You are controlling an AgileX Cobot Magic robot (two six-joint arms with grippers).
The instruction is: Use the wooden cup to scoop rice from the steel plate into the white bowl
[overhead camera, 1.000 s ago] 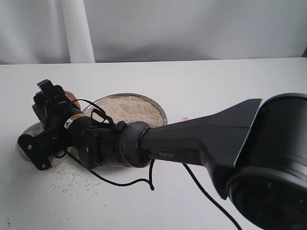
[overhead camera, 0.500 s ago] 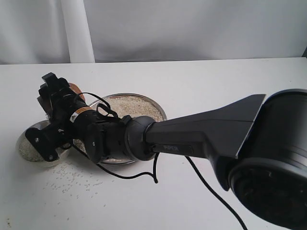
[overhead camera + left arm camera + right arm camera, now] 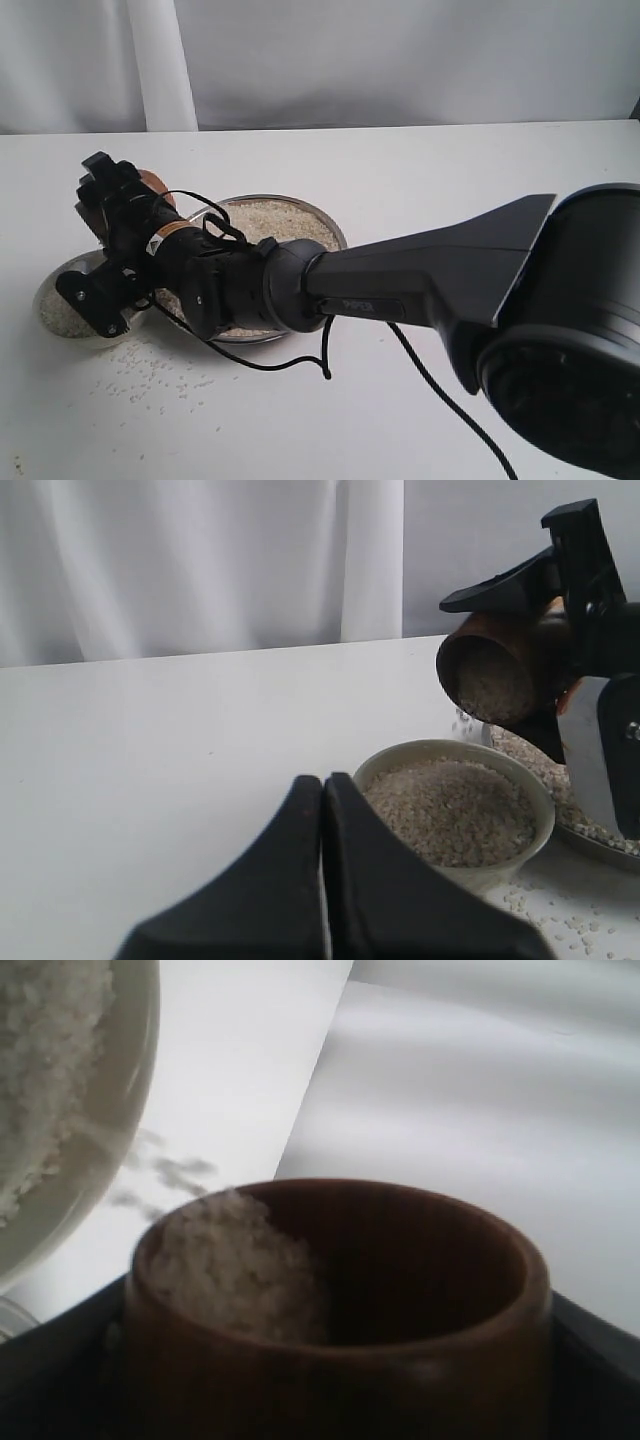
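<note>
A plain white table (image 3: pixel 450 170) filled the scene, with a pale curtain (image 3: pixel 400 60) hanging in soft folds behind it. The right gripper (image 3: pixel 525 665), reaching across to the left side, was clamped on the wooden cup (image 3: pixel 490 680). The cup lay tipped on its side above and just beyond the white bowl (image 3: pixel 490 878), with some rice (image 3: pixel 450 810) still inside it. The bowl stood close beside the plate and was heaped nearly to its rim, and the plate held a shallow bed of grains. Loose grains (image 3: pixel 150 375) were scattered on the table in front of both vessels. The left gripper (image 3: pixel 323 785) was near the bowl, its fingers pressed together and empty. A black cable (image 3: pixel 290 365) looped under the right arm.
</note>
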